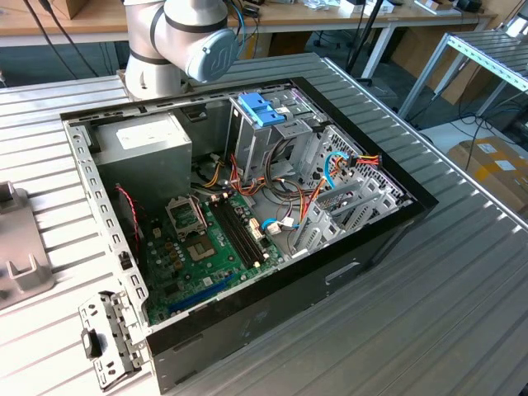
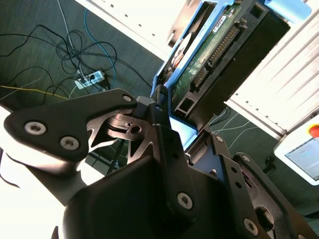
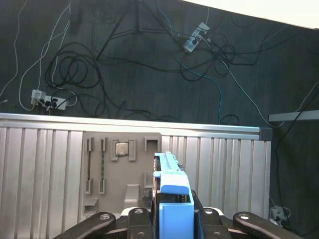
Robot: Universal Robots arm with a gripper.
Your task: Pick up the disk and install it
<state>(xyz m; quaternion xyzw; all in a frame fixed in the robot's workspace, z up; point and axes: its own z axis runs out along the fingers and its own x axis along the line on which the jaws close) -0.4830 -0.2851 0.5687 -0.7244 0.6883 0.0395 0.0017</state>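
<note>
In both wrist views my gripper [image 3: 174,216] is shut on the disk. The disk [image 2: 222,55] is a dark drive with a green circuit board underneath, set in a bright blue carrier. In the first wrist view its blue carrier edge [image 3: 173,186] stands upright between the two black fingers [image 3: 139,219], held in the air over the ribbed metal table [image 3: 45,169]. In the second wrist view the fingers [image 2: 164,144] clamp one end of the disk and the rest juts out beyond them. The arm's base [image 1: 177,41] stands behind the open computer case [image 1: 396,223].
Inside the case are a grey power supply [image 1: 148,140], a motherboard [image 1: 206,247], loose cables and a drive cage topped by a light-blue bracket [image 1: 260,107]. A grey fixture tray [image 3: 122,174] holding a chip lies on the table below the disk. A metal bracket [image 1: 107,338] lies near the case corner.
</note>
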